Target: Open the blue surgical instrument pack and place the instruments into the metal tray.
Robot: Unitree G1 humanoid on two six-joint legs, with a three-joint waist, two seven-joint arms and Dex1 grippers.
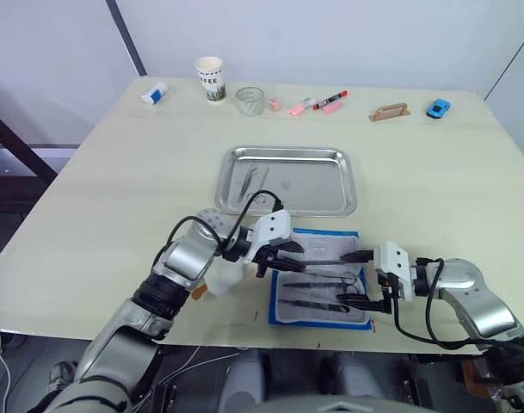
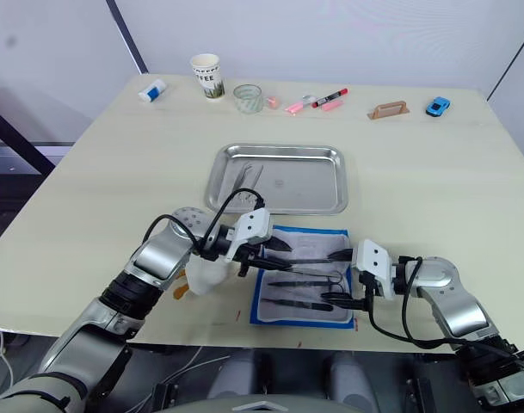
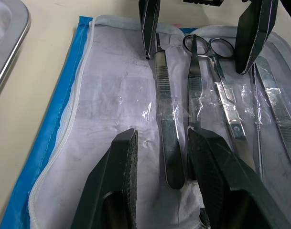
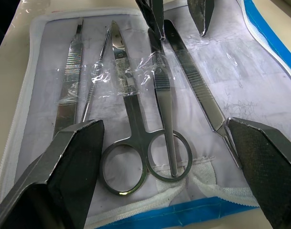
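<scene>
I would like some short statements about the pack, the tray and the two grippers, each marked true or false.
1. The blue surgical instrument pack lies open on the table. True.
2. The metal tray holds nothing. False: one slim silver tool already lies in it.
3. Ring-handled scissors are in the pack. True.
4. Both grippers are shut. False: the left gripper and the right gripper have their jaws open over the lining.
5. The paper cup stands inside the tray. False: it stands at the table's far edge.

Bright, even light (soft shadows), sharp
</scene>
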